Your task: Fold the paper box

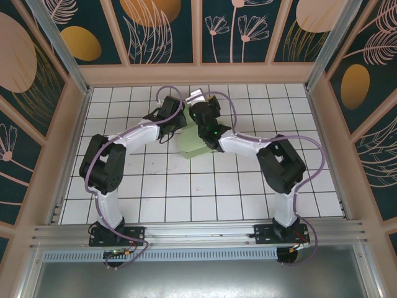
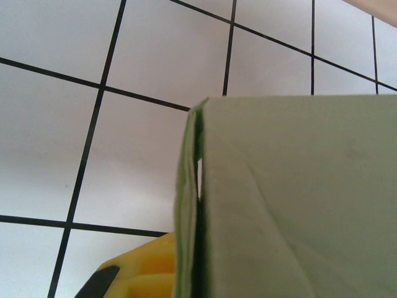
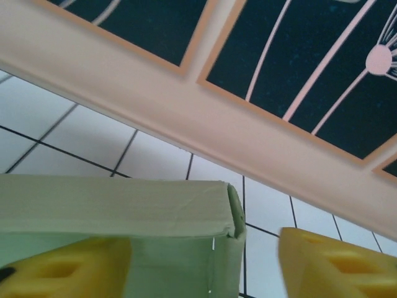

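Corner of paper box (image 3: 124,211) between right fingers (image 3: 335,267)

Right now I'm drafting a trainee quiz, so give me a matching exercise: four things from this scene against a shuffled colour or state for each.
Things:
1 paper box
2 left gripper
3 right gripper
4 back wall

Colour or state:
a open, jaws wide apart
b dark teal with plant drawings
c pale green
d shut on the card

Pairs: 1-c, 2-d, 3-a, 4-b
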`<state>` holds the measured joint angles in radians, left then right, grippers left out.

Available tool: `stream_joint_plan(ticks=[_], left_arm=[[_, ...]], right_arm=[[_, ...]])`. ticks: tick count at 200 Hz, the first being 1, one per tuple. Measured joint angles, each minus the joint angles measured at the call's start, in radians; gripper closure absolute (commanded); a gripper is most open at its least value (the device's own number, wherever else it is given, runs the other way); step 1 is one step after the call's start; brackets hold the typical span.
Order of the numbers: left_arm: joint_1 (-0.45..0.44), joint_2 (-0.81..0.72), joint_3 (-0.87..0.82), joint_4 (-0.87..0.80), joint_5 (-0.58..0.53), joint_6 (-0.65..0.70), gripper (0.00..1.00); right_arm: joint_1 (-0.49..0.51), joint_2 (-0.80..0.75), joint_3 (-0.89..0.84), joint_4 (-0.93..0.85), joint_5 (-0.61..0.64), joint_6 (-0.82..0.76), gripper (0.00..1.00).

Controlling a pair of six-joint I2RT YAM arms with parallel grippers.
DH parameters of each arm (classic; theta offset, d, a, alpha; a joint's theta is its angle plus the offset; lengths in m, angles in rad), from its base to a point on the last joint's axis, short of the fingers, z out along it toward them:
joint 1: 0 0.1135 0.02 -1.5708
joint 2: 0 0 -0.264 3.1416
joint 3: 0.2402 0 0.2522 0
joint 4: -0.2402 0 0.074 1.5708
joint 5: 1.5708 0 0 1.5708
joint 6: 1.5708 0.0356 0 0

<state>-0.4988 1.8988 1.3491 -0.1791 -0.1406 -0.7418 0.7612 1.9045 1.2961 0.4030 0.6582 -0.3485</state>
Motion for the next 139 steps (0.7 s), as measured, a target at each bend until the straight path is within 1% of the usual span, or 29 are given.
stream_joint_plan(ticks=[6,20,51,70,86,118,139], left_arm=[[0.000,0.000,0.003,-0.003,0.000,0.001,1.00],[0.000,0.000,0.009,-0.006,-0.003,0.005,1.00],[0.000,0.000,0.017,-0.013,-0.003,0.012,1.00],[0.000,0.000,0.021,-0.012,-0.003,0.020,1.00],[0.000,0.000,0.021,-0.012,-0.001,0.028,1.00],[0.000,0.000,0.021,-0.005,0.005,0.032,1.00],[0.000,0.000,0.021,0.007,0.017,0.032,1.00]], right_arm=[[0.000,-0.022,-0.018,0.000,-0.020,0.005,0.24],[0.000,-0.080,-0.068,0.009,-0.059,0.026,0.22],[-0.003,-0.243,-0.217,0.040,-0.150,0.092,0.20],[-0.026,-0.348,-0.298,0.048,-0.244,0.165,0.20],[-0.082,-0.428,-0.355,0.061,-0.346,0.251,0.20],[-0.257,-0.550,-0.472,0.099,-0.575,0.461,0.22],[-0.312,-0.582,-0.536,0.123,-0.682,0.551,0.24]])
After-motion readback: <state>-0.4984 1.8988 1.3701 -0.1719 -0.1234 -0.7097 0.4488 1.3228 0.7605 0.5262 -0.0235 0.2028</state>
